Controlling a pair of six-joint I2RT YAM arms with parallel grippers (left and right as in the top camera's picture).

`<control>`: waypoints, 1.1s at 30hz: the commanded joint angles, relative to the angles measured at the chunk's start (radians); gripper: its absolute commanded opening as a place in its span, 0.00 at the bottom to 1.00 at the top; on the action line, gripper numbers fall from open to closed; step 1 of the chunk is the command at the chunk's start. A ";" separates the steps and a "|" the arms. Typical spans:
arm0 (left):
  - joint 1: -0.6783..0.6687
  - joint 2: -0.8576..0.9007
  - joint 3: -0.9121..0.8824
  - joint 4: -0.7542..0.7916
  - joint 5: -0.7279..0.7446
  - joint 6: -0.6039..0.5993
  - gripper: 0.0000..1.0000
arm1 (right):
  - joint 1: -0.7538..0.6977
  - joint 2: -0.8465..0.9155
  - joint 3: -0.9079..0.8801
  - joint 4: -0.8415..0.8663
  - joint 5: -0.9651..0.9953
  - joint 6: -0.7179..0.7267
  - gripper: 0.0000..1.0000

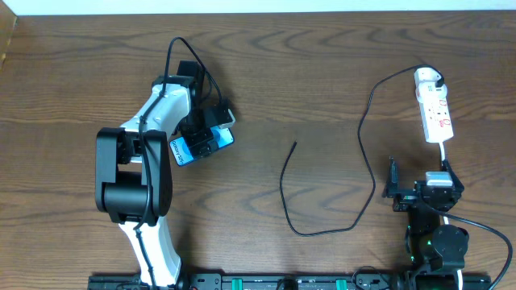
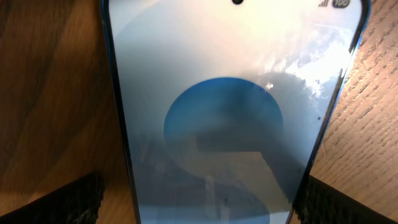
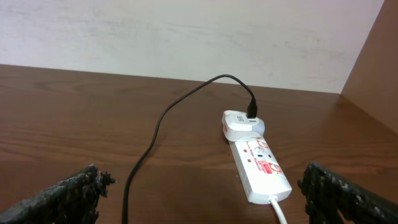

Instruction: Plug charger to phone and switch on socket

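1. Tabletop (image 1: 322,72) of dark wood grain carried everything, with a pale wall along its far edge.
2. Left gripper (image 1: 203,133) hung over the phone (image 2: 227,124) on the left side of the table. Its jaws were spread wide and released, one finger (image 2: 68,199) on either side of the handset. The left one stood clear of the phone's edge.
3. Right gripper (image 3: 205,199) sat raised above the table at the near right, jaws fully apart with nothing between them, facing the power strip (image 3: 261,168).
4. Charger cable (image 1: 367,153) ran from the strip's far end, curved down the table, looped near the front edge and rose toward the middle.
5. Power strip lay at the far right. Its long axis ran away from the robot, and its white cord (image 1: 444,151) left the near end.
6. Phone lay flat, screen up and lit blue. In the overhead view its long axis was tilted from lower left to upper right.
7. White plug (image 3: 239,124) sat in the strip's farthest outlet, the cable entering its top.
8. Connector tip (image 1: 295,144) lay free mid-table, pointing away from the robot, well apart from the phone.
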 commanded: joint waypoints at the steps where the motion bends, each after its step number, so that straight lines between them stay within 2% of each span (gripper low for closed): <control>1: 0.003 0.037 -0.037 -0.018 0.013 0.005 0.97 | -0.002 -0.005 -0.004 -0.002 -0.003 -0.013 0.99; 16: 0.003 0.037 -0.037 -0.021 0.040 0.002 0.93 | -0.002 -0.005 -0.004 -0.002 -0.003 -0.013 0.99; 25: 0.003 0.037 -0.037 -0.021 0.040 0.002 0.78 | -0.002 -0.005 -0.004 -0.002 -0.003 -0.013 0.99; 33: 0.003 0.037 -0.037 -0.021 0.040 0.002 0.70 | -0.002 -0.005 -0.004 -0.002 -0.003 -0.013 0.99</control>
